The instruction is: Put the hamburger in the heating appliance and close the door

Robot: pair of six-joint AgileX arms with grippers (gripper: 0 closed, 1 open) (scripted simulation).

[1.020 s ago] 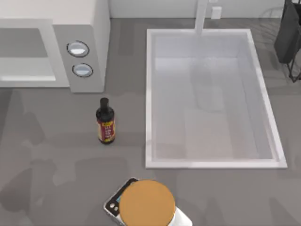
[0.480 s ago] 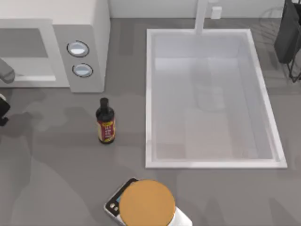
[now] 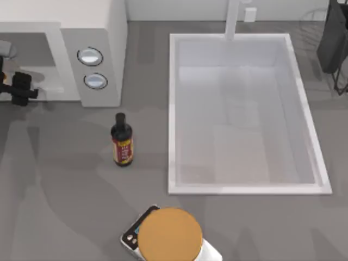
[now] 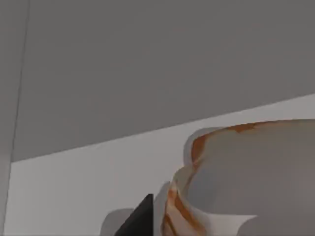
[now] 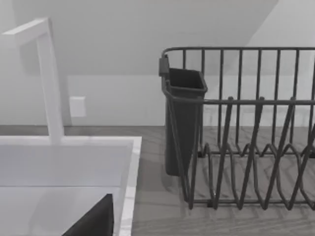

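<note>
The white microwave (image 3: 92,32) stands at the table's back left, its two knobs (image 3: 89,56) facing me and its grey cavity (image 3: 27,49) exposed. The door is out of view. My left gripper (image 3: 19,88) is at the far left edge, just in front of the cavity opening. In the left wrist view the hamburger (image 4: 246,177), a tan bun with orange bits, sits right against a black finger (image 4: 140,219), with grey cavity wall and a white surface behind it. My left gripper is shut on the hamburger. One dark finger (image 5: 93,221) of my right gripper shows over the sink's corner.
A dark sauce bottle (image 3: 122,140) stands in front of the microwave's knob panel. The white sink (image 3: 244,188) with its faucet (image 3: 232,19) takes the middle and right. A large tan disc (image 3: 169,234) rests on a scale at the front edge. A wire dish rack (image 5: 246,147) stands at the back right.
My left gripper came in from the left edge and moved toward the back, up to the microwave's opening, carrying the hamburger. Nothing else has moved.
</note>
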